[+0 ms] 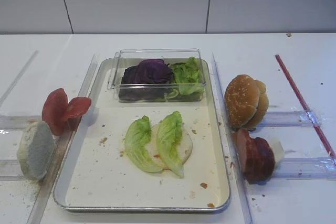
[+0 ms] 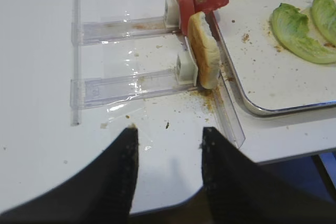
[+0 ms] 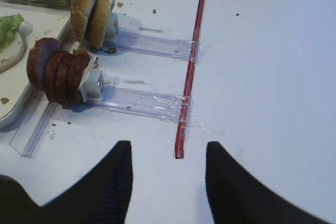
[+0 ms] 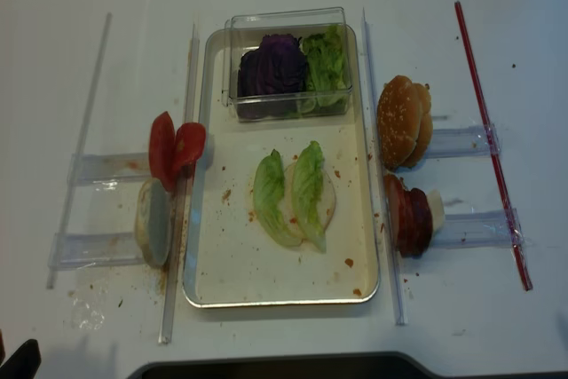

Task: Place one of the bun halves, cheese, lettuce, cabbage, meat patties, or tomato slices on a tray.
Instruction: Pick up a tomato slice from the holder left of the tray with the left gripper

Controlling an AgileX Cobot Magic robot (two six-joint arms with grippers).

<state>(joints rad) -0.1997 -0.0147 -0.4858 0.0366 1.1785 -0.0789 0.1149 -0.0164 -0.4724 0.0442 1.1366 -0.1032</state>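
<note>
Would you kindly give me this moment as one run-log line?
tray: two lettuce leaves on bun base | tomato slices: in rack | left gripper: open, empty | right gripper: open, empty

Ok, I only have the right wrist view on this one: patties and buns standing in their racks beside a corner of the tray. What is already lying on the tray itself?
Observer: Two lettuce leaves lie side by side on a pale round slice in the middle of the tray.
Operator: And the tomato slices, where are they?
Observer: The tomato slices stand on edge in a clear rack just left of the tray, not on it.
</note>
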